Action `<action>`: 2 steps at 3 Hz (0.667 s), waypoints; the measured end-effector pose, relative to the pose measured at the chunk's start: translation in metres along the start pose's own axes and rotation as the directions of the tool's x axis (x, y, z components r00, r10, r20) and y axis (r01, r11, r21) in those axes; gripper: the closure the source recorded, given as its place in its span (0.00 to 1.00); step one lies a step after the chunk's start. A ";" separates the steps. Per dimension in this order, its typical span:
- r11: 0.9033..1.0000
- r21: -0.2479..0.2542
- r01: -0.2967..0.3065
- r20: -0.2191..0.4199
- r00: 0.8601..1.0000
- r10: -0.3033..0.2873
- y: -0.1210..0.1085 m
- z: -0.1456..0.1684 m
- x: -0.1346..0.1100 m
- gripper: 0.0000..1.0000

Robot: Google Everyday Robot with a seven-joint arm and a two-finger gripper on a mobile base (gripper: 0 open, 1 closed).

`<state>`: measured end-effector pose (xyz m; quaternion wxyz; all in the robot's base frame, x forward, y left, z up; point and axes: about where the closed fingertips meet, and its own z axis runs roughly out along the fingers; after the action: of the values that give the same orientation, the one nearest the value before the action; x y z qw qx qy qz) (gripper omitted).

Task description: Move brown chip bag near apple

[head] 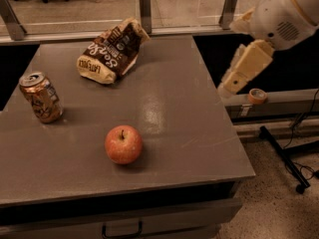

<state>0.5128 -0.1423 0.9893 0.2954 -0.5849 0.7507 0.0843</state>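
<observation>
The brown chip bag (110, 51) lies crumpled at the back of the grey table (194, 128), left of centre, dark brown with cream edges and white lettering. The red-pink apple (123, 144) stands near the front, well apart from the bag. My gripper (242, 69) hangs from the white arm (284, 14) at the table's right edge, above the surface, far right of both the bag and the apple. It holds nothing that shows.
An orange-brown drink can (41, 97) stands at the table's left side. A railing with metal posts (145, 9) runs behind the table. A tape roll (257, 95) lies on a ledge to the right. A black stand's legs (286, 161) are on the floor at right.
</observation>
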 end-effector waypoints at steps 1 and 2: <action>0.996 0.045 -0.083 0.119 0.990 0.077 -0.033 0.037 -0.035 0.00; 0.976 0.112 -0.188 0.239 0.958 0.157 -0.073 0.061 -0.072 0.00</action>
<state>0.6121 -0.0758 0.9946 0.4098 -0.4823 0.7639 0.1262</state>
